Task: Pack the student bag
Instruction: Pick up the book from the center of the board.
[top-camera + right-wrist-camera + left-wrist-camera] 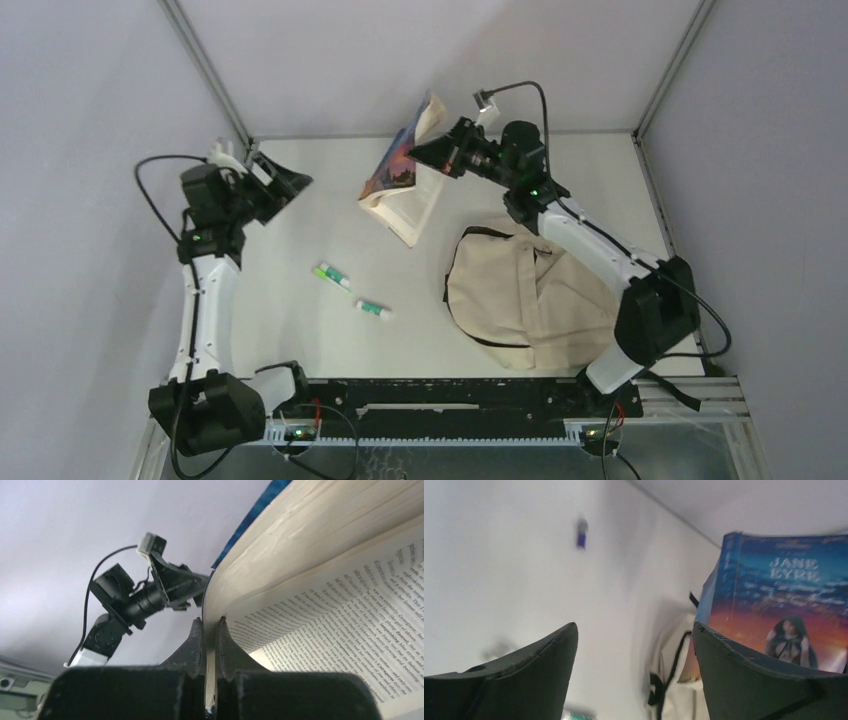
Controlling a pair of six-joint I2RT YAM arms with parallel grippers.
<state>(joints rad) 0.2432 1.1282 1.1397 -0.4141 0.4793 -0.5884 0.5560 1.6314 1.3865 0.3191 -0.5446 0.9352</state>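
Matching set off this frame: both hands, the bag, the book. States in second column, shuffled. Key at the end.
1. left hand
2. right hand
3. student bag
4. book

A. beige, lying flat
B. open, holding nothing
C. blue cover, pages splayed open
D. shut on a few pages

Pairs: 1-B, 2-D, 3-A, 4-C

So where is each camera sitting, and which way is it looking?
Top camera: high above and behind the arms, looking down on the table, the book, the student bag and two small green-ended sticks; both arms show whole.
Left wrist camera: on the left arm, looking across the table at book and bag; the open left gripper frames it.
Right wrist camera: on the right arm, facing the left arm; the right gripper pinches the book.
Shared: all three see the book.
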